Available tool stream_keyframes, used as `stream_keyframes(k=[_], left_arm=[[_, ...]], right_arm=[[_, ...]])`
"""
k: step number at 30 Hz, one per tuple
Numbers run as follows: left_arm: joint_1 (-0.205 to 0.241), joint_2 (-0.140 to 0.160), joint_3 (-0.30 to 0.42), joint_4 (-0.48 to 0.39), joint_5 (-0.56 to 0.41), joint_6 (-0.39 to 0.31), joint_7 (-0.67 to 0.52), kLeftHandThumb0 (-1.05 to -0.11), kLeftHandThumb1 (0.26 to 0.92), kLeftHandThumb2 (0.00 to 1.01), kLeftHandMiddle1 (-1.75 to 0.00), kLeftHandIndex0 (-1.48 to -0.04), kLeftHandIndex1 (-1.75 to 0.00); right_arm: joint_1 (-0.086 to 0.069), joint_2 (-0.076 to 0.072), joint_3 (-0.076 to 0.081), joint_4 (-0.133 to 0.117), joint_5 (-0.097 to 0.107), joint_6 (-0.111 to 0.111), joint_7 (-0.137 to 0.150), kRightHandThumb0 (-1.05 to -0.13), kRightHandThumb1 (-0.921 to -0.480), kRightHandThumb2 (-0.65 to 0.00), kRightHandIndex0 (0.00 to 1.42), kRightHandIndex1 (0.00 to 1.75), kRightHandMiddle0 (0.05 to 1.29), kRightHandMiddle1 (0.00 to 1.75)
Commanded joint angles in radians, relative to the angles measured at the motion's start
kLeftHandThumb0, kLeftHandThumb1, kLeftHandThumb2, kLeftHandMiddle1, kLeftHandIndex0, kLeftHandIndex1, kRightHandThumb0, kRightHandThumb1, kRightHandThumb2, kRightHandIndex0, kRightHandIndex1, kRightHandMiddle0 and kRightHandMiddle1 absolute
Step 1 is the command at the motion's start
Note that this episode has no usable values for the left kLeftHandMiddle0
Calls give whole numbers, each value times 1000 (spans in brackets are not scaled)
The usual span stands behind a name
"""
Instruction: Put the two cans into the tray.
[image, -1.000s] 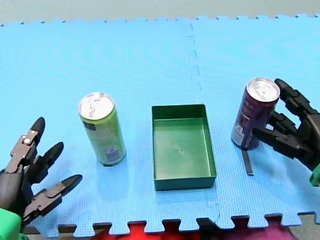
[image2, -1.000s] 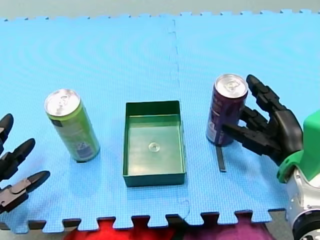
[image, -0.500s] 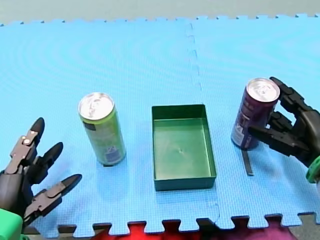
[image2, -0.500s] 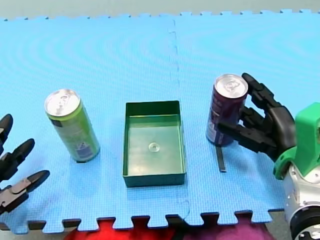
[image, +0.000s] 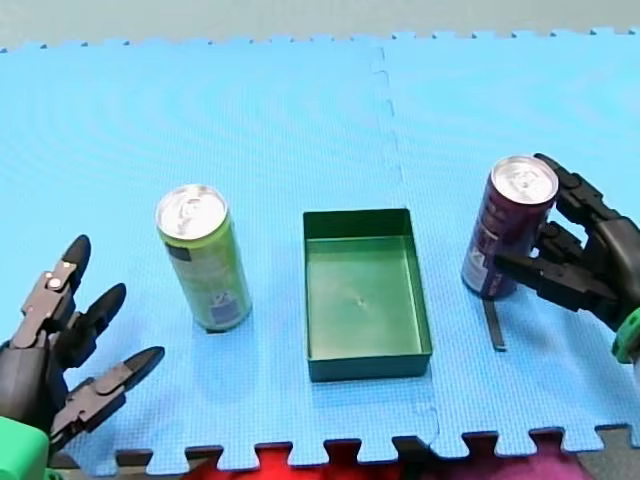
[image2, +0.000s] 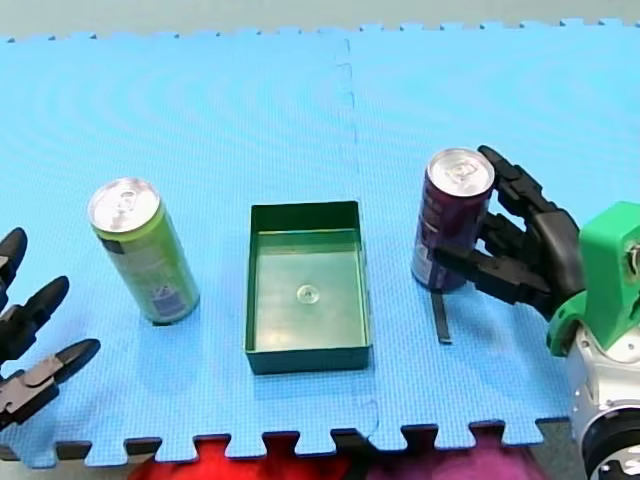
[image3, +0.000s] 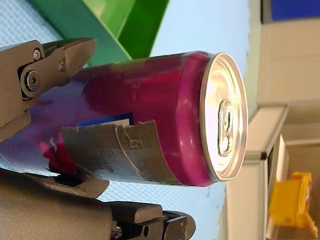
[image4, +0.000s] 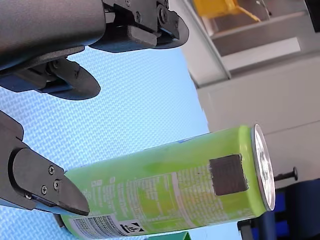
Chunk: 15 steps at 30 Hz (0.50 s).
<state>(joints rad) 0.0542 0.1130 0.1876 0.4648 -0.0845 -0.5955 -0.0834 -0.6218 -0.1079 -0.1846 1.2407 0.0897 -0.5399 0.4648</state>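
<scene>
A purple can (image: 508, 225) stands upright on the blue mat, right of the green tray (image: 318, 300). My right hand (image: 578, 255) wraps it: the thumb crosses its lower front and the fingers (image2: 510, 180) curl behind its top. In the first wrist view the same purple can (image3: 150, 125) sits between that hand's fingers. A green can (image: 205, 260) stands upright left of the tray. My left hand (image: 70, 350) hovers at the near left corner, well apart from it. The second wrist view shows the green can (image4: 175, 200) beyond a hand's fingertips, untouched.
A thin dark strip (image: 495, 325) lies on the mat just in front of the purple can. The mat's jagged front edge (image: 330, 450) runs close below the tray. A seam (image: 390, 120) runs away behind the tray.
My right hand has moved slightly leftward, its fingers and thumb still around the purple can. Both cans, the tray and my left hand have stayed put.
</scene>
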Motion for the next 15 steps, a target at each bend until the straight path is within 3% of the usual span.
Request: stream_keyframes(k=[1,8,15], left_arm=[[1,1,1,-6,0,-2,3,-1048,779,6,-10,-246,-9],[8,-2,0,-17,1,1,4,-1048,780,5,-10,-248,-8],[10,-1,1,-18,-2,3,3,-1048,782,4,-10,-253,-8]], right_arm=[[-5,-5,2,8,-5,-2,5,-1048,-783,-15,391,28,203,3],[-17,-3,4,27,-13,0,1,-1048,-788,-13,390,23,200,1],[-31,5,-8,36,-4,7,10,-1048,-791,-10,390,19,201,1]])
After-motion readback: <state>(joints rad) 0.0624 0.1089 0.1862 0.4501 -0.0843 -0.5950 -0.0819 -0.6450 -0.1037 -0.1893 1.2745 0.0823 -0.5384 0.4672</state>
